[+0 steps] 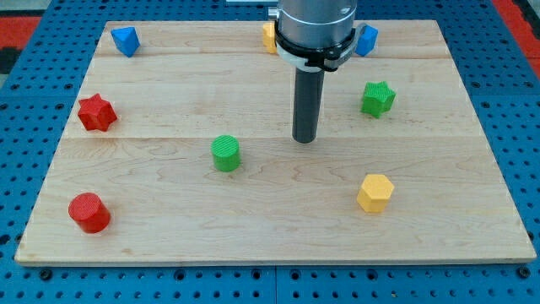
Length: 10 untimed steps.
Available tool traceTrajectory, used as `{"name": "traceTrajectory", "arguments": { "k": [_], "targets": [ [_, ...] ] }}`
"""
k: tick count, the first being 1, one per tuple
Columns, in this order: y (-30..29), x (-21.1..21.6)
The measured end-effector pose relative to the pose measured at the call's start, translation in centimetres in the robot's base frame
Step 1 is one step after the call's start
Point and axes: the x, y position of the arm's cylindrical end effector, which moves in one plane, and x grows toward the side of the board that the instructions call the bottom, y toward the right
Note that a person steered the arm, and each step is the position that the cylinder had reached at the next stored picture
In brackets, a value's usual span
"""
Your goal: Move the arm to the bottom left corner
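The arm ends in a plain dark rod with no jaws, so there is nothing to open, close or clamp. Its tip (305, 138) rests on the wooden board (278, 228) near the centre, touching no block. The green cylinder (225, 153) lies to the view's left of the tip; the green star (378, 98) lies to the upper right. The yellow hexagonal block (375, 192) sits toward the lower right. The board's bottom left corner holds the red cylinder (89, 212), well apart from the tip. The red star (96, 112) lies above it. A blue block (125, 40) occupies the top left; a yellow block (269, 37) and another blue block (366, 40) flank the arm housing (316, 25).
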Motion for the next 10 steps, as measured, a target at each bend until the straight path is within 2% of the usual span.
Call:
{"name": "traceTrajectory", "arguments": {
  "k": [3,4,5,6,7,8,9,10],
  "targets": [
    [-2.3,0.0],
    [-2.3,2.4],
    [-3.5,6.9],
    [-8.6,11.1],
    [-16.0,12.7],
    [-21.1,13.6],
    [-23.8,15.9],
    [-29.4,15.7]
  ]
}}
